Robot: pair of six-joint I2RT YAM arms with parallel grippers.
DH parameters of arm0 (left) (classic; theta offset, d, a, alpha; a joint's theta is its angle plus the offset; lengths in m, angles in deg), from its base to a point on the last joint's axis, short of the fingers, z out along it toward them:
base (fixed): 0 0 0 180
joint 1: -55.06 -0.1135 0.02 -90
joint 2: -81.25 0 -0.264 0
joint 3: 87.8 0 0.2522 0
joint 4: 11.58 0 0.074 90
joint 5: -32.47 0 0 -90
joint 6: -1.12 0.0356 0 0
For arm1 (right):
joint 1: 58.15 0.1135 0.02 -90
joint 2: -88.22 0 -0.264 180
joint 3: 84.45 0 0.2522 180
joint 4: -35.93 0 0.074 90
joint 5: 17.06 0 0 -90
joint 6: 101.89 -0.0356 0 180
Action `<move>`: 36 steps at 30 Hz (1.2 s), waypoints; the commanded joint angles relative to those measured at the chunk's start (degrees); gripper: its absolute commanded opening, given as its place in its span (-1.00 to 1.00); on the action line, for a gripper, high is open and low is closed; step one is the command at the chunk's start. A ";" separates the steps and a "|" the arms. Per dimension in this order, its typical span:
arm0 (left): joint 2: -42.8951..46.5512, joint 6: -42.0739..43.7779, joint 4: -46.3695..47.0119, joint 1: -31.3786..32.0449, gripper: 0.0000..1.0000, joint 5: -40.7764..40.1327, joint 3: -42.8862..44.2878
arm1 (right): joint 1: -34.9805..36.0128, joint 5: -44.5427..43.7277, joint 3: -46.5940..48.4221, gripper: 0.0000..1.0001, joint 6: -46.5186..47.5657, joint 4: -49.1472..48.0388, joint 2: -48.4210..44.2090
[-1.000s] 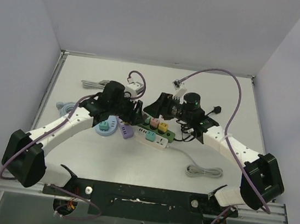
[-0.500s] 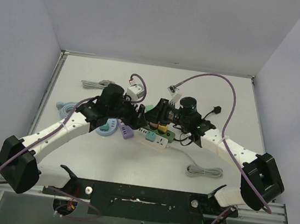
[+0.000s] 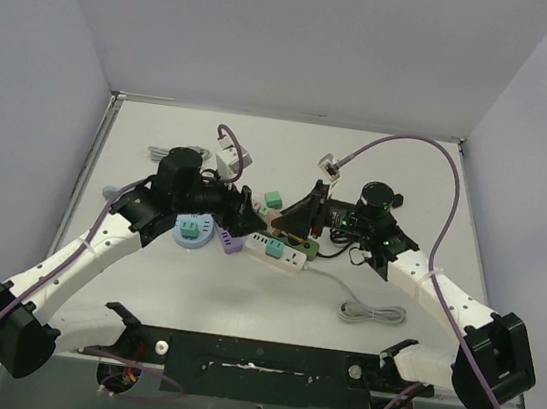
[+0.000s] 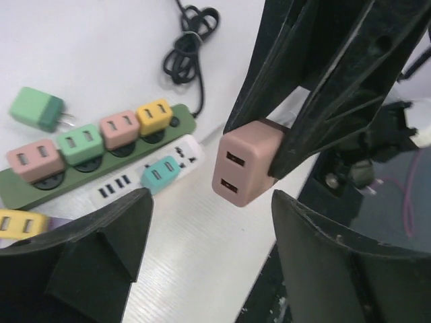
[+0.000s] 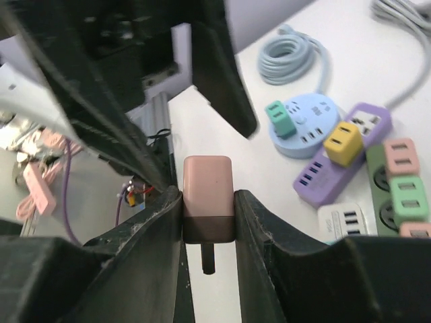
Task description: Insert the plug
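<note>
Right end effector (image 5: 207,195) has its two fingers closed tight on the sides of a pink plug (image 4: 246,168), with a dark prong (image 5: 208,259) poking out from the plug's brown end. The plug is held clear of every power strip. Left end effector (image 4: 210,208) faces it with its fingers spread wide and nothing between them; the pink plug hangs just ahead of that gap.

Beyond the left end effector's left finger (image 4: 108,249), a green power strip (image 4: 17,195) lies on the table (image 4: 101,54) and carries four plugs. A white strip (image 4: 118,188) lies just beside it with a teal plug (image 4: 160,173) seated in it. A loose green plug (image 4: 37,108) lies farther off.
</note>
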 commanded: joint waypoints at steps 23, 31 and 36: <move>-2.26 -8.19 8.64 0.05 -0.42 25.49 -0.20 | 3.48 16.58 5.54 -0.75 6.91 -9.41 1.80; -3.27 -4.84 8.62 -0.41 -1.00 22.44 -1.21 | 3.22 11.54 5.32 -0.22 5.70 -7.61 1.76; -2.54 5.43 6.04 -1.54 -1.00 16.86 -2.62 | 0.12 4.38 3.55 0.38 4.99 -4.67 -1.59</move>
